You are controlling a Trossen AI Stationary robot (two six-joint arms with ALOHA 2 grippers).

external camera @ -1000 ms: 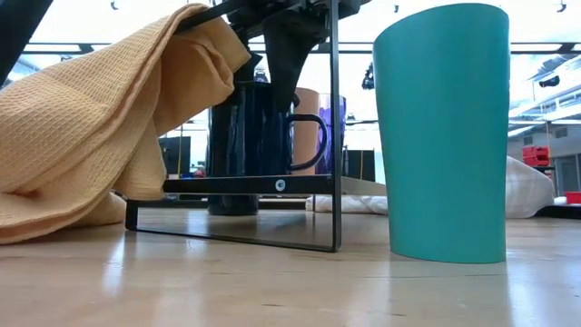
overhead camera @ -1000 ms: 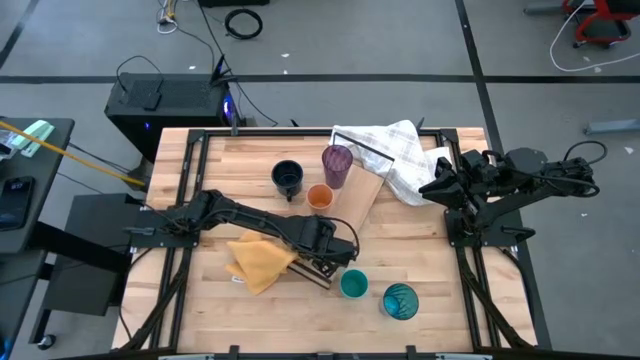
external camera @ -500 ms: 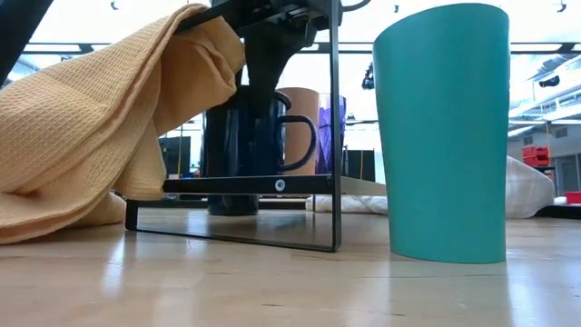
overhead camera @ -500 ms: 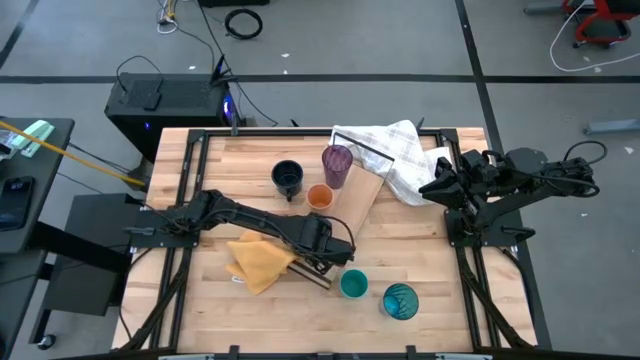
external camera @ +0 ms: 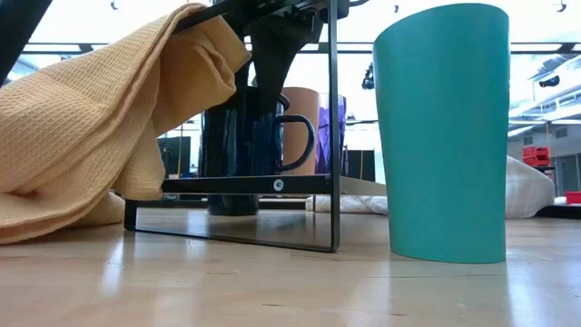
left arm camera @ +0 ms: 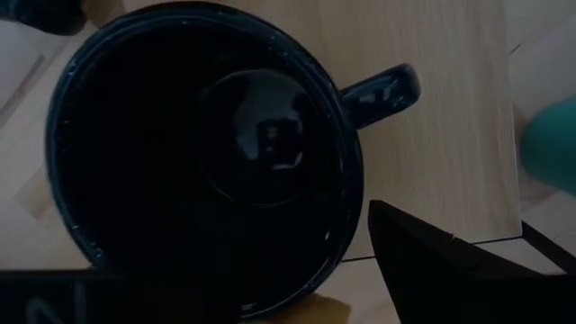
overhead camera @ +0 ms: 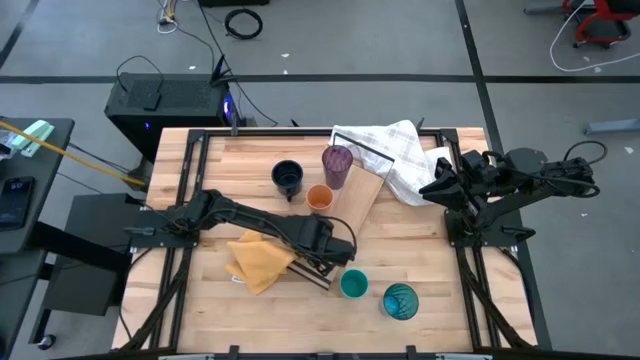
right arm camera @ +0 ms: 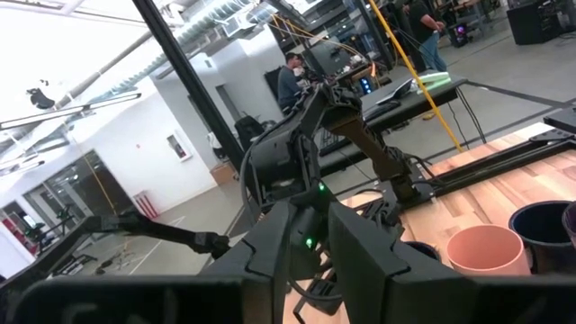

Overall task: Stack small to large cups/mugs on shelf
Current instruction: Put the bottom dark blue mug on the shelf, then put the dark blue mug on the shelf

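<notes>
My left gripper [overhead camera: 325,247] is over the near end of the light-wood shelf [overhead camera: 362,195], down on a dark navy mug [left arm camera: 207,153] that stands there, upright. The low view shows that mug [external camera: 241,136] behind a thin black frame. The other navy mug [overhead camera: 288,178] stands on the table, with the orange cup [overhead camera: 320,197] beside it at the plank's edge. The purple tumbler [overhead camera: 337,165] stands on the plank. The teal cup [overhead camera: 353,285] and the patterned tumbler [overhead camera: 401,300] are near the table's near edge. My right gripper [overhead camera: 438,186] waits at the right, slightly open. My left gripper comes at the navy mug from above, pointing down. One finger [left arm camera: 423,261] stands outside the rim [left arm camera: 353,193], a little round from the handle [left arm camera: 382,88]. The other finger is lost against the dark inside. The mug is upright, its base apparently on the plank.
A yellow cloth [overhead camera: 260,262] lies bunched just left of the gripper and rises beside the mug in the low view [external camera: 91,118]. A white checked towel [overhead camera: 400,150] lies just beyond the plank's far end. The teal cup [external camera: 445,136] stands close on the right.
My left gripper and the navy mug have shifted together a little toward the table's left, along the plank, and more of the orange cup now shows behind the mug. The mug has stayed upright.
</notes>
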